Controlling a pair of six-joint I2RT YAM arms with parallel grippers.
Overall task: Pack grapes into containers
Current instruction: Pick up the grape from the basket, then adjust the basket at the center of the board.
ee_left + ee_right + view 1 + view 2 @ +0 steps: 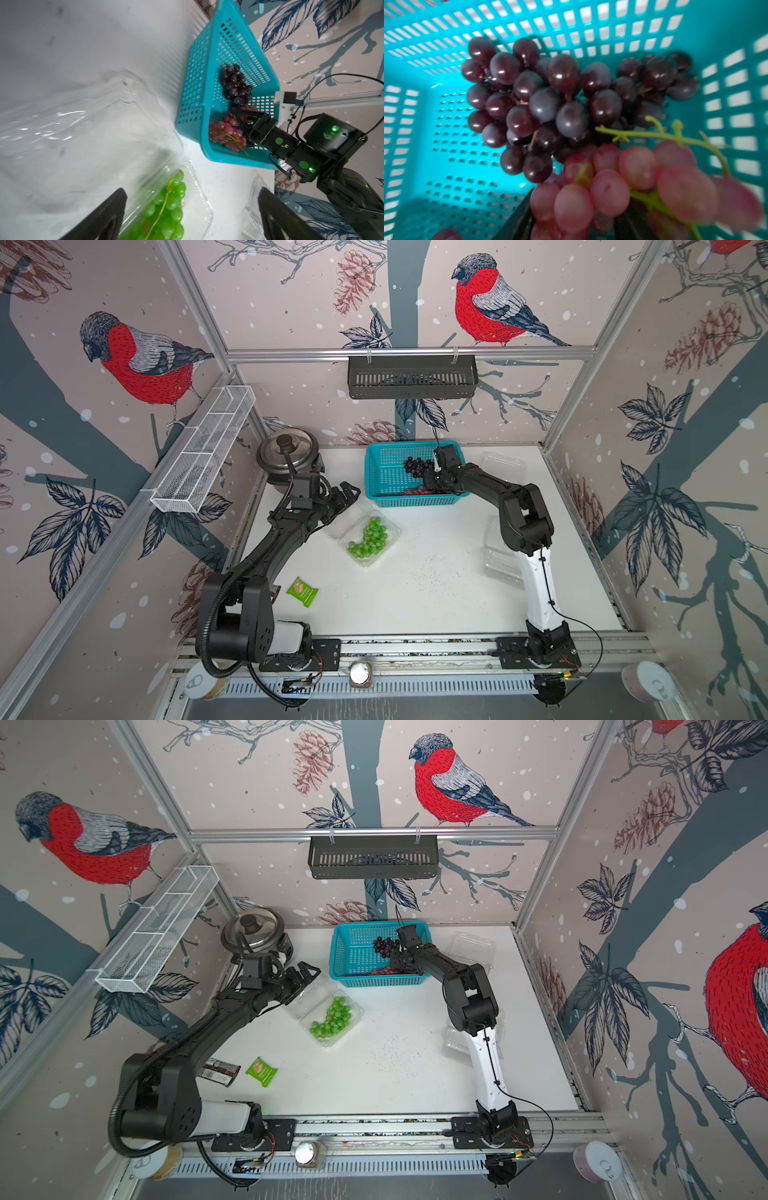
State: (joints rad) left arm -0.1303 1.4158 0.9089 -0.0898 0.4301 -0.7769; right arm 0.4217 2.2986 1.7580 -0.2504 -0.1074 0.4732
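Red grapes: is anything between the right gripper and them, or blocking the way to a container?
Nothing between: the right gripper is right at the red grapes. Only the teal basket wall stands between them and the clear container beside it.

My right pincer [236,116] is black. The basket [409,501] is teal, pierced with rows of small holes. The dark grapes [542,104] are purple-black, the red grapes [610,193] pinkish on a pale green stem [654,135]. Mid-frame in both top views, the green grapes [368,539] [332,1019] are bright. The walls [291,302] show red-breasted birds on pale pink.
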